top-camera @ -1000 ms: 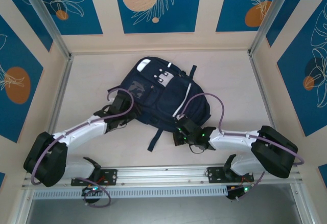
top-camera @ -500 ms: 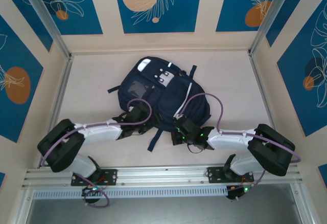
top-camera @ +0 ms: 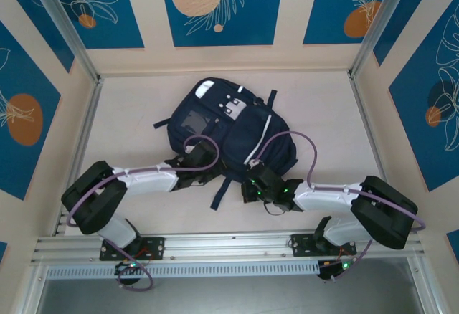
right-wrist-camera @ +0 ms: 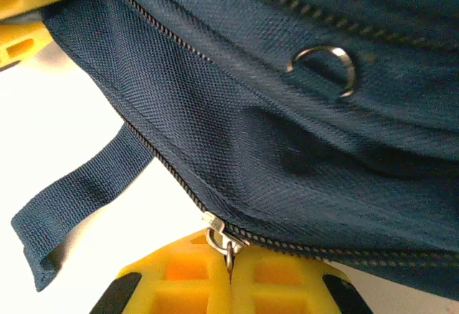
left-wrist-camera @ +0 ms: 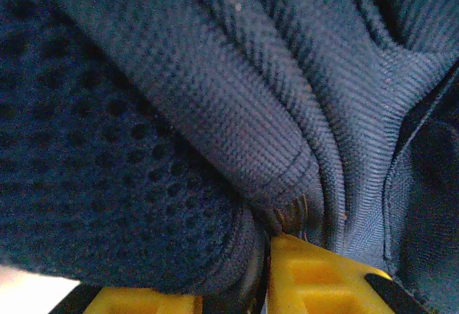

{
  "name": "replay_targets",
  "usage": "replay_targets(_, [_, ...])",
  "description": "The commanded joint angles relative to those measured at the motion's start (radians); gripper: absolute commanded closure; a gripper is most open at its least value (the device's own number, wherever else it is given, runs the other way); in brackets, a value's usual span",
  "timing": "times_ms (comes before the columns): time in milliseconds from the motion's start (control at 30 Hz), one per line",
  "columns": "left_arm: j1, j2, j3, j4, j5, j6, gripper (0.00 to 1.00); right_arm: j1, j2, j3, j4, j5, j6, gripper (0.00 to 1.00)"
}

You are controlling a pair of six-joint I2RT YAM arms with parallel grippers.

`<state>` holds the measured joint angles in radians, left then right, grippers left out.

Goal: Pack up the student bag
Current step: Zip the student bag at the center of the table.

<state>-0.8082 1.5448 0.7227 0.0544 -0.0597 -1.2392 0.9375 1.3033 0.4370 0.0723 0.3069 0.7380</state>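
The student bag (top-camera: 233, 124), a dark navy backpack with white stripes, lies flat in the middle of the table. My left gripper (top-camera: 203, 167) is at its near left edge. In the left wrist view a fold of navy fabric and mesh (left-wrist-camera: 215, 185) fills the gap between the yellow fingers (left-wrist-camera: 323, 278), which are still part open around it. At the bag's near edge, my right gripper (top-camera: 252, 183) is shut on the metal zipper pull (right-wrist-camera: 228, 241), its fingertips (right-wrist-camera: 287, 278) pressed together. The zipper line (right-wrist-camera: 165, 156) runs up to the left from there.
A loose navy strap (right-wrist-camera: 79, 199) lies on the pale table (top-camera: 129, 127) near the right gripper, also seen as the strap (top-camera: 219, 198) trailing toward the arms. A metal D-ring (right-wrist-camera: 324, 67) sits on the bag. Aluminium rails (top-camera: 86, 135) and patterned walls ring the table.
My left arm swung from the bag's left side round to its near edge, and its jaws narrowed around the fabric. The right gripper stayed shut on the zipper pull, barely moving.
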Motion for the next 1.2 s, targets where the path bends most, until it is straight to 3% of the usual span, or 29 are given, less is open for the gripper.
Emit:
replay_targets(0, [0.089,-0.003,-0.038,-0.158,-0.153,0.009,0.76,-0.015,-0.044,-0.014,-0.102,0.025,-0.025,1.0])
replay_targets(233, [0.16,-0.064,-0.051,-0.2,-0.182,0.048,0.74,-0.035,-0.081,-0.003,-0.184,0.054,-0.095,1.0])
replay_targets(400, [0.183,-0.114,-0.028,-0.238,-0.193,0.111,0.71,-0.033,-0.05,0.012,-0.135,-0.015,-0.107,1.0])
replay_targets(533, [0.18,-0.16,-0.039,-0.253,-0.073,0.137,0.46,-0.031,0.004,0.018,-0.044,-0.072,-0.042,1.0])
replay_targets(700, [0.143,-0.218,-0.137,-0.165,0.091,0.026,0.32,-0.029,0.088,0.015,0.051,-0.104,0.038,1.0])
replay_targets(933, [0.026,-0.193,-0.106,-0.111,0.104,-0.017,0.32,-0.029,0.141,0.032,0.073,-0.114,0.061,1.0])
replay_targets(1167, [-0.027,-0.091,-0.041,-0.08,0.102,-0.018,0.35,-0.029,0.134,0.021,0.077,-0.119,0.078,1.0])
